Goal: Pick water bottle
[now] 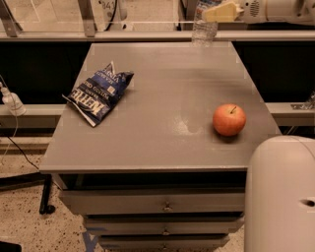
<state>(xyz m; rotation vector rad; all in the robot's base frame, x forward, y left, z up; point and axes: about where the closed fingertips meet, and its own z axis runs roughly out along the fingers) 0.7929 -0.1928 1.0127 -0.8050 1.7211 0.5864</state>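
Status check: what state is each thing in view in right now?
gripper: above the table's far edge, closed on the bottle's upper part.
water bottle: upright, gripped.
chip bag: lying flat, crumpled, left side.
apple: resting on the table, stem up, right side.

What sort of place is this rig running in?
Likely an office or lab test area: a grey drawer cabinet serves as the table, the floor is speckled terrazzo, and a glass partition runs behind. The gripper holds the water bottle at the cabinet's far edge, top right.
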